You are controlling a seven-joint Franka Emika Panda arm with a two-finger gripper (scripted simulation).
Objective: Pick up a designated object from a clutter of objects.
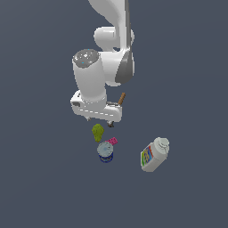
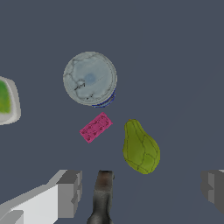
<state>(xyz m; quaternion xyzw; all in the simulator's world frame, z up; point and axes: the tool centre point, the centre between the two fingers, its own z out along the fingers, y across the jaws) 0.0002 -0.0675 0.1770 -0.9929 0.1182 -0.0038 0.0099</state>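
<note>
The white bottle (image 1: 154,154) lies on its side on the flat grey floor (image 1: 40,178). It carries a multicoloured label with blue, yellow, red and green patches. No lettering on the label can be read. The blue can (image 1: 105,152) stands upright. Its silver lid faces up and its blue wall shows pale marks too small to read. The small pink piece (image 1: 112,141) is flat and lies just beside the can; contact between them cannot be confirmed.

The gripper (image 1: 99,120) hangs above the floor with its jaws spread wide. In the wrist view both fingers (image 2: 70,192) are far apart, with the dark metal part of the hammer showing between them. The gripper holds nothing and touches nothing.

The designated object is the yellow-green pear-shaped item (image 1: 97,132). It lies on the floor just below the gripper in the exterior view, near the can and the pink piece. In the wrist view it lies apart from both of them.

The hammer (image 1: 120,99) is mostly hidden behind the hand. Only part of its wooden handle and a dark metal part show.
</note>
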